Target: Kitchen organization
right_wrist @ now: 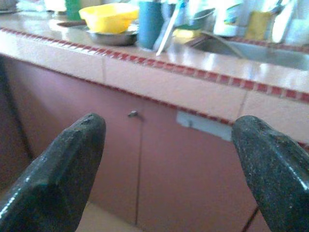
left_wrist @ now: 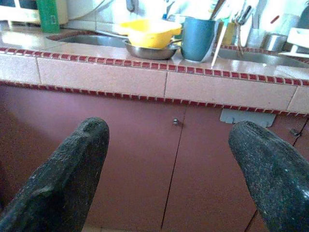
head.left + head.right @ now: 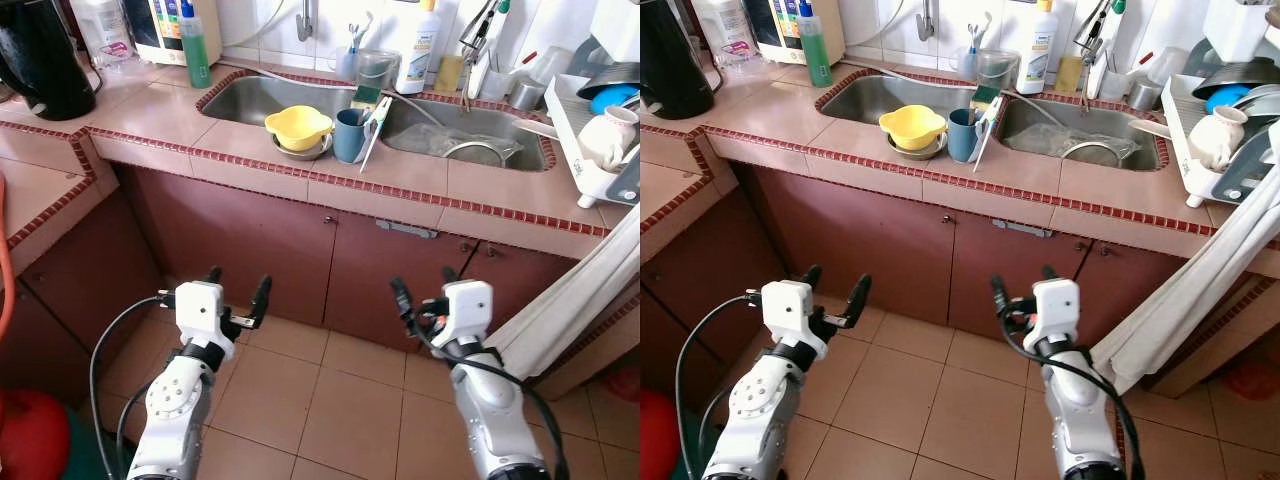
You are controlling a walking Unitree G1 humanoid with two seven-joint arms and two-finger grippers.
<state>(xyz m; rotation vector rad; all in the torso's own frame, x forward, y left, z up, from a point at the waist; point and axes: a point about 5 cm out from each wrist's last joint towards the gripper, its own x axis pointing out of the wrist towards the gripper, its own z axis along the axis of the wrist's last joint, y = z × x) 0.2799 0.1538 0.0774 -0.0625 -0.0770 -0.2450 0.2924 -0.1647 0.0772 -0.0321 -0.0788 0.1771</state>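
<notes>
Left gripper point(image 3: 238, 294) and right gripper point(image 3: 425, 292) are being held low before two maroon cabinet doors point(image 3: 240, 240), fingers spread, nothing being gripped. One yellow bowl point(image 3: 297, 125) is sitting in one steel bowl point(image 3: 300, 151) on the counter in front of the left sink basin, touching one blue cup point(image 3: 349, 134). One green bottle point(image 3: 193, 45) is standing behind, possibly dish soap.

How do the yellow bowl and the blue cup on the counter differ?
The yellow bowl is wide and shallow with a spout-like lip; the blue cup is tall and narrow. The yellow bowl sits nested in a metal bowl, while the blue cup stands directly on the counter. The yellow bowl looks empty; the blue cup has a utensil leaning against its outside. Both stand upright near the front edge of the counter.
</notes>
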